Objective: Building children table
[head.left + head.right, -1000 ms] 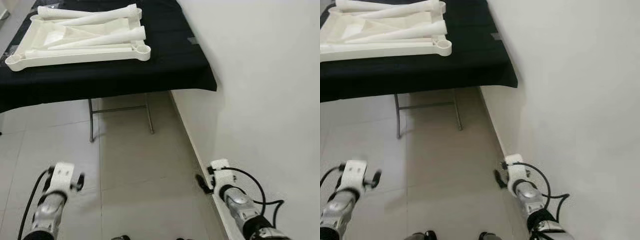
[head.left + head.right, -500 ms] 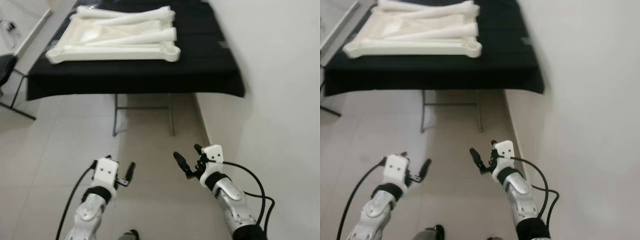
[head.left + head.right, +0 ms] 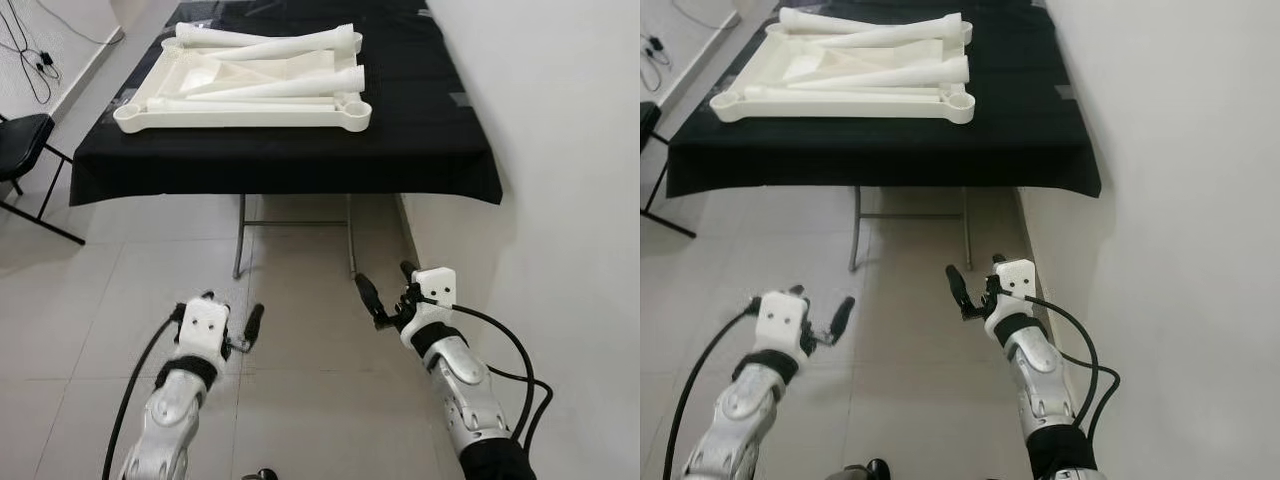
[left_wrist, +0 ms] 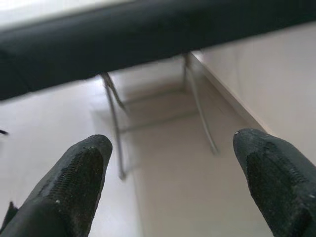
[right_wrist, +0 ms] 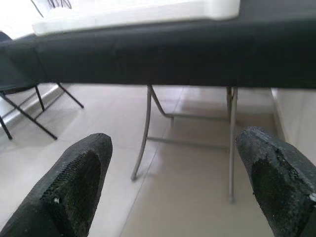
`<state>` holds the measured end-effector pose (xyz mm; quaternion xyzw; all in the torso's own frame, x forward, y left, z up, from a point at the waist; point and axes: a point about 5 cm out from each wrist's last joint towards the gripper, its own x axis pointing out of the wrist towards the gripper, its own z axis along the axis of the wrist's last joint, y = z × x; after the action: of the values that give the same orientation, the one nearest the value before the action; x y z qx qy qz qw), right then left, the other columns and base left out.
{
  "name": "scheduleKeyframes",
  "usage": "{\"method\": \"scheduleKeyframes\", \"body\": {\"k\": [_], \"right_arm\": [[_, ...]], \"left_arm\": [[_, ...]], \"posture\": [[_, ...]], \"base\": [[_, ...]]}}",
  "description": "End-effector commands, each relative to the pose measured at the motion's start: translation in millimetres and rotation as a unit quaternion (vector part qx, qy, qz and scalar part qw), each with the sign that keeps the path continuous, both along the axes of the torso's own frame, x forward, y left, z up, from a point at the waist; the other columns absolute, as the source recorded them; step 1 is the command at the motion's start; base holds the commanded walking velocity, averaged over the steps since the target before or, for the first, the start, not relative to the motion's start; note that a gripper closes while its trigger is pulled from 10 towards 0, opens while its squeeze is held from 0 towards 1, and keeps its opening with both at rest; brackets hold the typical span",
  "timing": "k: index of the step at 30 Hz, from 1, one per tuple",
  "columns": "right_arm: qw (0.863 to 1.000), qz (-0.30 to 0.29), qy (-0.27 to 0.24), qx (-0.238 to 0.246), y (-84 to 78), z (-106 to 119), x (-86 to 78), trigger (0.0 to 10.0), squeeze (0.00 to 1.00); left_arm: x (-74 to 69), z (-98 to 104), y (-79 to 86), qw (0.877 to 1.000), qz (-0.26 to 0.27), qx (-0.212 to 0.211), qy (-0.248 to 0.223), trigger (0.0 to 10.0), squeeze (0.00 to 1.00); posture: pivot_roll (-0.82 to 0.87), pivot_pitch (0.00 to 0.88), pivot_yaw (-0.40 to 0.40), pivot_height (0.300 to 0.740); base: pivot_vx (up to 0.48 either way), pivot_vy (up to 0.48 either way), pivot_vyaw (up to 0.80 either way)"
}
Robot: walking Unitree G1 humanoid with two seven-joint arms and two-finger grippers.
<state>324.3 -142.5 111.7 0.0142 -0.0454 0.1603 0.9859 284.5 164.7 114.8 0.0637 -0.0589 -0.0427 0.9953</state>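
Left eye view, left gripper [image 3: 232, 325] and right gripper [image 3: 385, 297] low over floor tiles [image 3: 300, 330], fingers spread wide, holding nothing, beyond them black-draped table [image 3: 290, 150], white tabletop [image 3: 240, 95] with loose legs [image 3: 285, 85] lying on it.

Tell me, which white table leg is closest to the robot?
The leg lying nearest the front edge of the upside-down white tabletop. The other legs lie farther back, toward the far side of the black table.

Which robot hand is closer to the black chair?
Left. The left gripper hangs over the floor on the black chair's side; the right gripper hangs by the wall, farther from it.
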Motion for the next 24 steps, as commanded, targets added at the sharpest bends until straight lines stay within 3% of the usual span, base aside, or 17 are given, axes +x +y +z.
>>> {"method": "scheduleKeyframes", "body": {"k": [1,8,14,18,24], "right_arm": [[1.000,-0.001,-0.003,0.003,3.7,6,6.4,10.0,0.00],[1.000,0.001,-0.008,-0.003,5.8,12,14.3,10.0,0.00],[1.000,-0.022,0.001,-0.012,3.8,9,14.8,10.0,0.00],[1.000,-0.020,-0.004,0.011,3.7,13,15.3,10.0,0.00],[1.000,-0.014,-0.012,-0.003,4.9,14,15.7,10.0,0.00]], "left_arm": [[-1.3,-1,7.7,1.000,0.013,0.004,0.009,10.0,0.00],[3.6,2,10.6,1.000,0.019,-0.007,0.010,10.0,0.00],[5.9,3,-3.4,0.999,-0.023,-0.020,0.016,10.0,0.00],[5.7,3,-6.1,0.999,-0.032,-0.029,0.019,10.0,0.00],[5.7,6,-4.8,0.999,-0.035,-0.031,0.017,10.0,0.00]], "posture": [[0.03,0.104,-0.028,0.740],[0.03,0.088,-0.025,0.740],[-0.01,0.077,-0.007,0.740],[-0.01,0.084,0.000,0.740],[-0.01,0.084,-0.012,0.740]], "base": [[0.000,0.000,0.00],[0.000,0.000,0.00],[0.000,0.000,0.21],[0.265,0.000,0.40],[0.286,0.000,0.27]]}}
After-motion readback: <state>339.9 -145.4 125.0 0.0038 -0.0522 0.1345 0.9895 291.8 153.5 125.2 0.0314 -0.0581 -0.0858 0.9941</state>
